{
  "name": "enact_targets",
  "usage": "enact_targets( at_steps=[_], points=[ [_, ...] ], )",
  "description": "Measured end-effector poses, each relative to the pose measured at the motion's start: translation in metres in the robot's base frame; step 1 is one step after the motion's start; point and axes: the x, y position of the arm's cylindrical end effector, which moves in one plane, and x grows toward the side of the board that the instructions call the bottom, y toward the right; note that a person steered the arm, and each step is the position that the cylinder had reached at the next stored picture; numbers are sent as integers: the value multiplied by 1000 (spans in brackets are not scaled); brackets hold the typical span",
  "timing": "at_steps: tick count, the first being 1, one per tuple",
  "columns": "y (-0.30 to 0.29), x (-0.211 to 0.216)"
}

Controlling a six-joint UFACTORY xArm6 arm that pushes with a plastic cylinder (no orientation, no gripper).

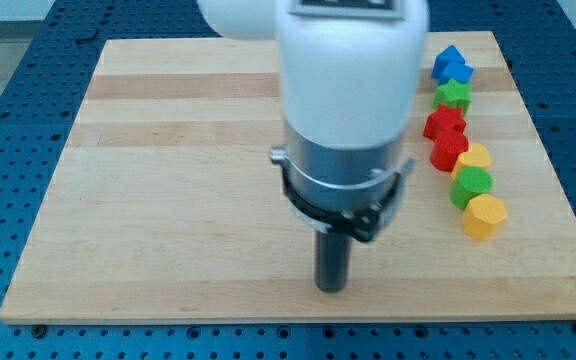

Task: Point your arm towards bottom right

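My arm's white and grey body fills the middle of the view, and the dark rod hangs from it. My tip (332, 287) rests on the wooden board (168, 200) near its bottom edge, a little right of centre. A column of blocks stands at the view's right: two blue blocks (451, 65) at the top, then a green block (454, 95), two red blocks (445, 124) (450, 150), a yellow block (475, 158), a green block (472, 184) and a yellow hexagonal block (485, 215). My tip is well left of and below them, touching none.
The board lies on a blue perforated table (8, 120), which shows along all its edges. The arm's body hides part of the board's middle and top.
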Motion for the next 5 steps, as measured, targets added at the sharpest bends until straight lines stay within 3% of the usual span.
enact_targets(
  at_steps=[1, 5],
  points=[
    [31, 18],
    [179, 18]
  ],
)
